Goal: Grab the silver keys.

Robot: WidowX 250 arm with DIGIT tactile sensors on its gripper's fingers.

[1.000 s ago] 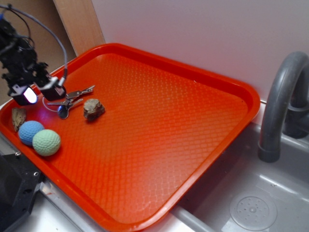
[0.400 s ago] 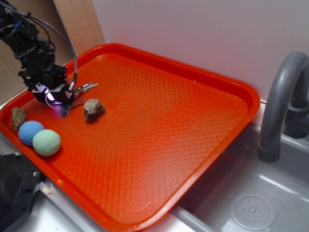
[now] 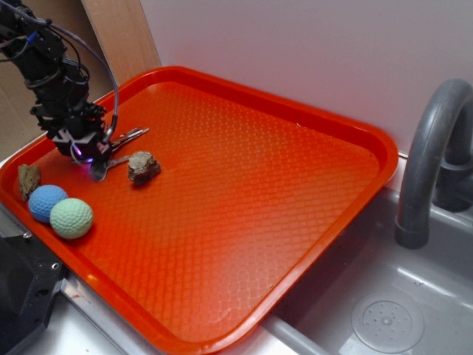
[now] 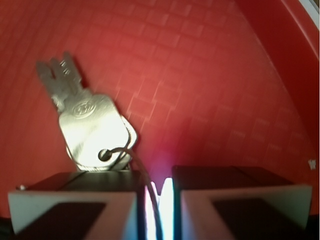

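The silver keys are lying flat at the far left corner of the orange tray, their blades poking out toward the tray's back rim, and the wire ring is running down into the thin slit between the black pads. The gripper is pressing down right over them, its jaws squeezed almost together on that ring. Just beside the keys a brown rock is sitting, while nearer the front edge a blue ball and a green ball are touching each other, with a second small stone beside them, and a grey faucet is arching over the sink off to the right.
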